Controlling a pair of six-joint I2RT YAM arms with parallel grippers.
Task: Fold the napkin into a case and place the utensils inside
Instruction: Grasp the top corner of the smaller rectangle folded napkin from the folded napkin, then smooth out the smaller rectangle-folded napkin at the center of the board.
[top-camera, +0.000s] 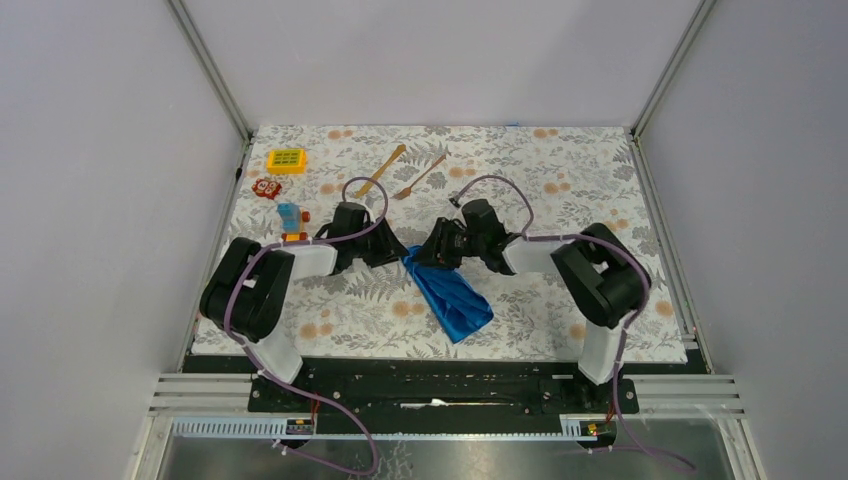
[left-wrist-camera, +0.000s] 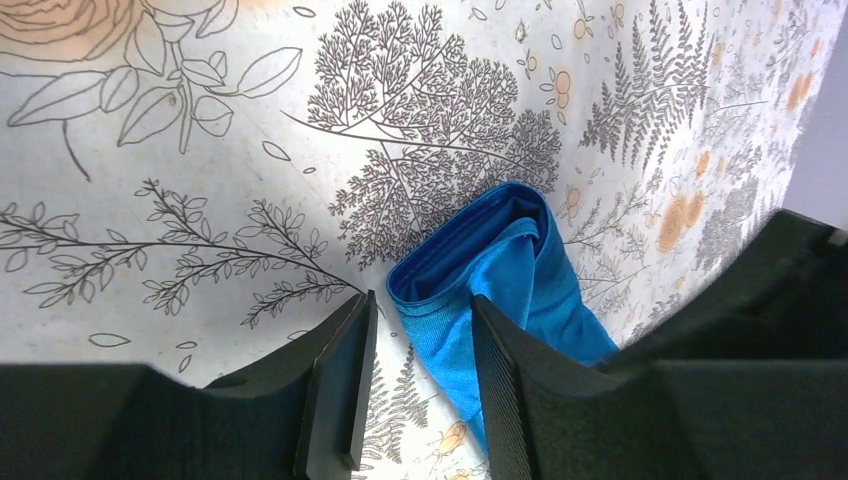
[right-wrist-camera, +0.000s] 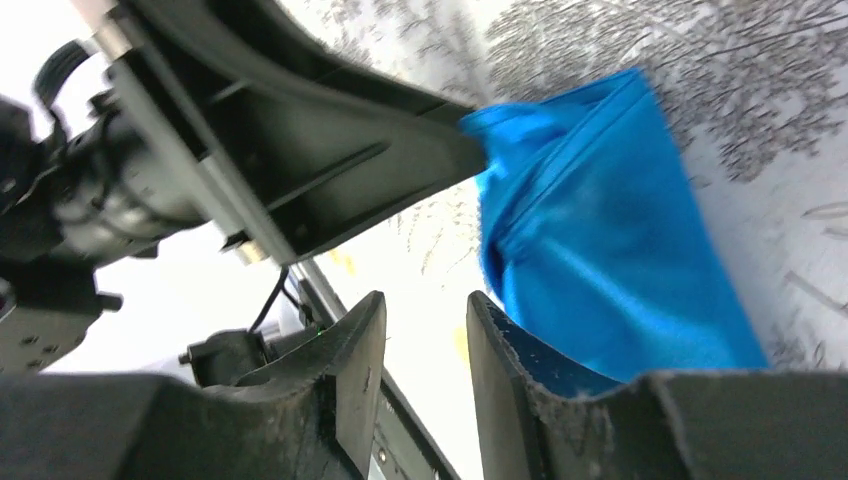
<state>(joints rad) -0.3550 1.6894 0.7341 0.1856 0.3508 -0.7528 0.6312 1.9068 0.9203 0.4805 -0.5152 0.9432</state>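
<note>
The royal-blue napkin (top-camera: 452, 297) lies folded in a narrow, rumpled strip, slanting from mid-table toward the near edge. Its far end shows layered folds in the left wrist view (left-wrist-camera: 500, 260). My left gripper (top-camera: 401, 255) is open at that end, and the cloth's edge lies between its fingers (left-wrist-camera: 422, 310). My right gripper (top-camera: 423, 257) is open and empty (right-wrist-camera: 425, 312), with the napkin (right-wrist-camera: 610, 250) beside its right finger. The two wooden utensils lie at the back: the knife-like stick (top-camera: 381, 170) and the fork (top-camera: 420, 177).
A yellow toy (top-camera: 286, 160), a red toy (top-camera: 266, 187) and a blue-orange toy (top-camera: 290, 220) sit at the back left of the floral mat (top-camera: 560, 190). The left gripper's body (right-wrist-camera: 300, 150) fills the upper left of the right wrist view.
</note>
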